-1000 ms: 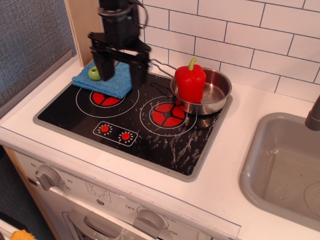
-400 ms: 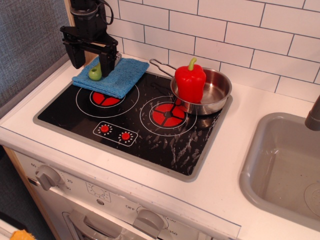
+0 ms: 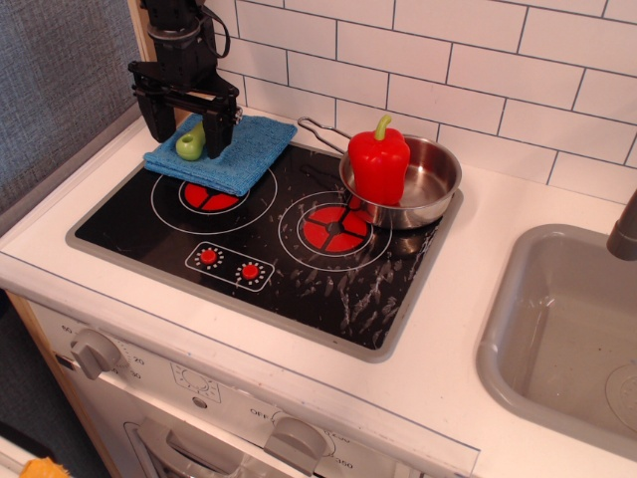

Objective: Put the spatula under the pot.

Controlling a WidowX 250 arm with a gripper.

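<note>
Your gripper [image 3: 187,127] hangs with jaws spread either side of the spatula [image 3: 191,143] on the blue cloth [image 3: 234,154], pot [image 3: 423,184] well apart.

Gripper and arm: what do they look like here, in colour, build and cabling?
The gripper is matte black throughout: a boxy crossbar carrying two flat, straight fingers. Above it sits a black cylindrical wrist section, with a thin black cable looping along its right side. No markings are legible.

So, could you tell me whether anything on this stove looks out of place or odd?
Two things. A blue folded cloth lies over the back-left burner ring, with the lime-green-handled spatula on it under the open black pincer. A whole red pepper stands in the shiny steel pot. Nothing spilled, though the stovetop is scuffed at its right front.
</note>
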